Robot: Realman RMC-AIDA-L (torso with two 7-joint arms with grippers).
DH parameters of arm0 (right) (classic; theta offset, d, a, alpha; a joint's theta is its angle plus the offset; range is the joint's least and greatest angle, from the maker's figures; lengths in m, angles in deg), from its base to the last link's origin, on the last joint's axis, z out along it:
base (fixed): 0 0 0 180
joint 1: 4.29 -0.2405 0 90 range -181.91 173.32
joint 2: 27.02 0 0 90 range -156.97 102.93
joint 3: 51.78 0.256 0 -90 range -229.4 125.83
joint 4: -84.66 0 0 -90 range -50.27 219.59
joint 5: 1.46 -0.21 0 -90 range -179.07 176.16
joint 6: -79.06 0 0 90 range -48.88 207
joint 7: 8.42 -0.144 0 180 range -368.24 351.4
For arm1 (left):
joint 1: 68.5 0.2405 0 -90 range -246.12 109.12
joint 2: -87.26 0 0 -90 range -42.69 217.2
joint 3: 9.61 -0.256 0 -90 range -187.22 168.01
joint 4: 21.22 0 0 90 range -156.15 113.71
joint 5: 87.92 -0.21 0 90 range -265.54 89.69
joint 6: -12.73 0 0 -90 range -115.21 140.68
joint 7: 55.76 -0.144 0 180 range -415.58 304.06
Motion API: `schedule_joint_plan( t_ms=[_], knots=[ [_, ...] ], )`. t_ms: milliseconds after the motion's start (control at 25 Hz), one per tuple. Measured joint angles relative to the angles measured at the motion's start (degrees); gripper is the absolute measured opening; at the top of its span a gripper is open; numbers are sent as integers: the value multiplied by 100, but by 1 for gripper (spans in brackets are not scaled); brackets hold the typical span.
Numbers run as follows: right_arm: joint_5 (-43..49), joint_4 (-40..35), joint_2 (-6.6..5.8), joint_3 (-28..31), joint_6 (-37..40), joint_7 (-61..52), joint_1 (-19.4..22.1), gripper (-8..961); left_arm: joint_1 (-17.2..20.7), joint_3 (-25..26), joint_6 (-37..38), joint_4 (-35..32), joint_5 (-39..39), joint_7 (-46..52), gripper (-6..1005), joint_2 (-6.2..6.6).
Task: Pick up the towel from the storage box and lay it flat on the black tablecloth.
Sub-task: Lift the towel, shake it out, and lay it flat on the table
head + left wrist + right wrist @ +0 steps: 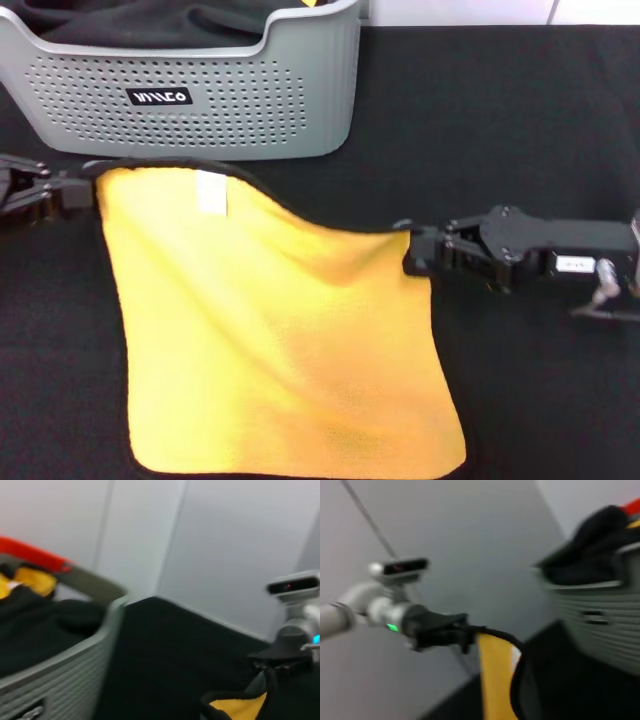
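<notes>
The towel (280, 330) shows its orange-yellow face with thin black edging and a white tag, spread over the black tablecloth (500, 120) in front of the storage box (190, 95). My left gripper (85, 188) is shut on the towel's far left corner. My right gripper (412, 250) is shut on its far right corner. The far edge sags between them. The left wrist view shows the right gripper (272, 672) on a towel corner (240, 707). The right wrist view shows the left gripper (465, 632) on the towel (495, 680).
A dark charcoal cloth (150, 20) lies inside the light grey storage box, which stands at the back left with its black label facing me. The box also shows in the left wrist view (65, 665) and the right wrist view (605, 615).
</notes>
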Motion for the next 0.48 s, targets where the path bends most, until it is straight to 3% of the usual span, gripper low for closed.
schedule_joint_plan(
  t_ms=[160, 480],
  knots=[
    [65, -3, 3, 2, -725, 148, -121, 42, -184, 39, -494, 64, -299, 40, 18, -112],
    [67, -15, 9, 177, -1541, 380, -236, 46, -516, 20, -1230, 378, -776, 47, 18, -204]
  ],
)
